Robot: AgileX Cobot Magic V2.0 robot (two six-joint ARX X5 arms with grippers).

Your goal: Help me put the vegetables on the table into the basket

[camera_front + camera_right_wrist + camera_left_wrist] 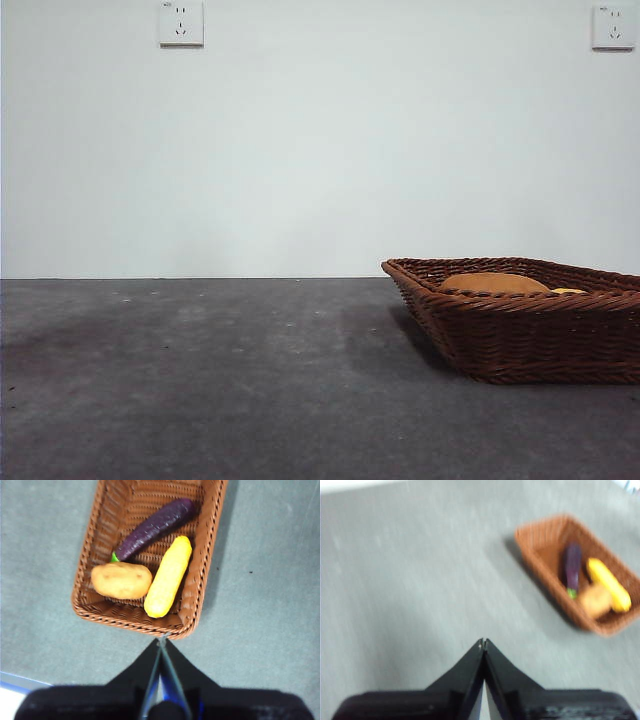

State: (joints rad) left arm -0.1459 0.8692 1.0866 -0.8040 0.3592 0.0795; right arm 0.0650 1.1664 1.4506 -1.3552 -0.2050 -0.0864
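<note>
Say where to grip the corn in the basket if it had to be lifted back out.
Grip the corn at mid-length, from above, jaws across its width. It lies flat in the basket, wedged between the wall and the potato, so the side gaps look tight.

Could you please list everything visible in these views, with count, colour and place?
basket: one, brown wicker, on the table, holding all three vegetables
eggplant: one, dark purple with green stem end, inside the basket
potato: one, brown, inside the basket beside the eggplant's stem end
corn cob: one, yellow, inside the basket alongside the eggplant
table: one, dark grey
wall sockets: two, white, high on the white wall
left gripper: black, shut, empty, above the table
right gripper: black, shut, empty, above the basket's near rim
</note>
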